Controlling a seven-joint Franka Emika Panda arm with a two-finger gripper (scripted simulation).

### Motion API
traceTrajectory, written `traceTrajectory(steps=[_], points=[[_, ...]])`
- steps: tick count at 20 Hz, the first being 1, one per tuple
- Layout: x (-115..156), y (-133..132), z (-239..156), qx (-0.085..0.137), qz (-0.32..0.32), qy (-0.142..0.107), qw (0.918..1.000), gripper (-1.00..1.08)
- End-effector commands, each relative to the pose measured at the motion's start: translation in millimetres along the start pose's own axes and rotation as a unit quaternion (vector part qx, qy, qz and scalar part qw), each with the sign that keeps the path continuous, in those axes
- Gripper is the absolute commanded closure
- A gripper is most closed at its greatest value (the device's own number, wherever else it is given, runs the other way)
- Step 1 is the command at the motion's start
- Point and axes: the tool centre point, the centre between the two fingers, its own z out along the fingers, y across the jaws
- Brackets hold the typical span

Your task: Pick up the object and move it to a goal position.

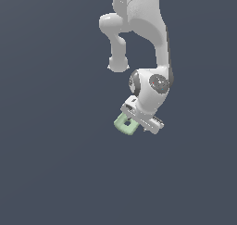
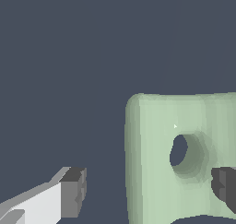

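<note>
The arm (image 1: pixel 148 39) was seen hanging down from the top of the exterior view, wrist bent, over a plain dark grey floor (image 1: pixel 51 173). The gripper (image 1: pixel 134 123) was angled toward the exterior view's left and downward. The object (image 1: pixel 125 124), a pale green block with rounded corners and a hole through its middle, was seen right at the gripper's underside, partly hidden by the hand.

In the wrist view the jaws were spread wide. One dark-padded finger (image 2: pixel 69 193) was seen well apart from the block, with bare floor between. The other finger (image 2: pixel 225 186) was seen overlapping the block's face, beside the hole; contact could not be told. The block was off-centre, toward that second finger, not gripped between the pads.
</note>
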Motion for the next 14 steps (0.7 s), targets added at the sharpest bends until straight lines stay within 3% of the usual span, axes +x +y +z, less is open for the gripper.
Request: traceTrajectory(steps=[1, 14], points=[[-1, -1, 1, -0.001, 0.004, 0.001, 1.0000, -1.00], [-1, 0, 31, -0.001, 0.004, 0.001, 1.0000, -1.00]])
